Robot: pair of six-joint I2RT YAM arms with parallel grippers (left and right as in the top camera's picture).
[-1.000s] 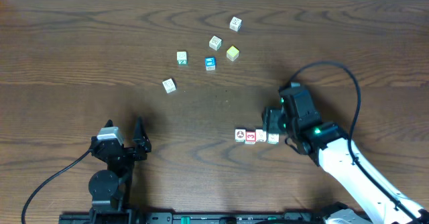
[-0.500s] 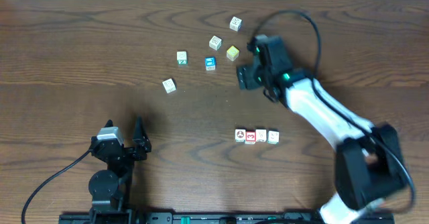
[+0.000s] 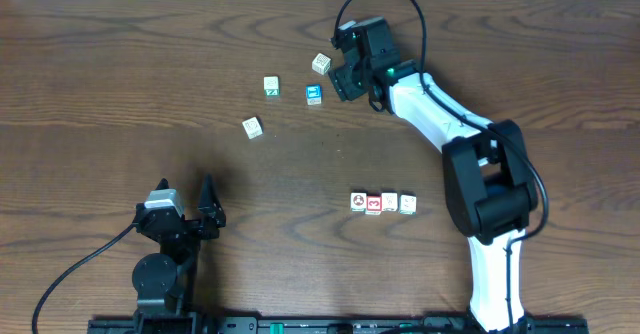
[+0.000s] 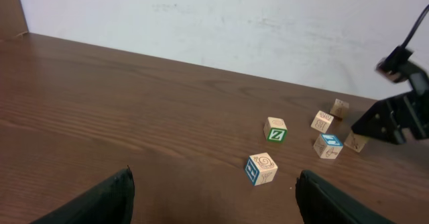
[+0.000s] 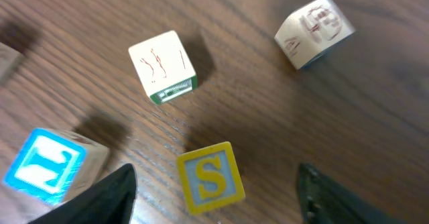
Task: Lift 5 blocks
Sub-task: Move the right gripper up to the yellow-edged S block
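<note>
A yellow-framed block with an S [image 5: 210, 178] lies on the table between the fingers of my right gripper [image 5: 214, 202], which is open with a gap on each side of the block. In the overhead view the right gripper [image 3: 348, 80] covers that block at the far middle. Near the table's front, a row of blocks lies side by side: one with a dark picture [image 3: 358, 202], one with a red mark [image 3: 374, 204], a whitish one [image 3: 390, 202] and one with a greenish picture [image 3: 407, 204]. My left gripper [image 3: 185, 196] stands open at the front left, holding nothing.
Around the yellow block lie a blue-faced cube [image 5: 47, 165], a white cube with a green edge [image 5: 163, 66] and a whitish cube with a picture [image 5: 314, 31]. A green-marked cube [image 3: 271, 85] and another whitish cube [image 3: 252, 127] sit further left.
The right arm has swung from beside the front row of blocks up to the far cluster and now stands over the yellow block. The left arm has not moved.
</note>
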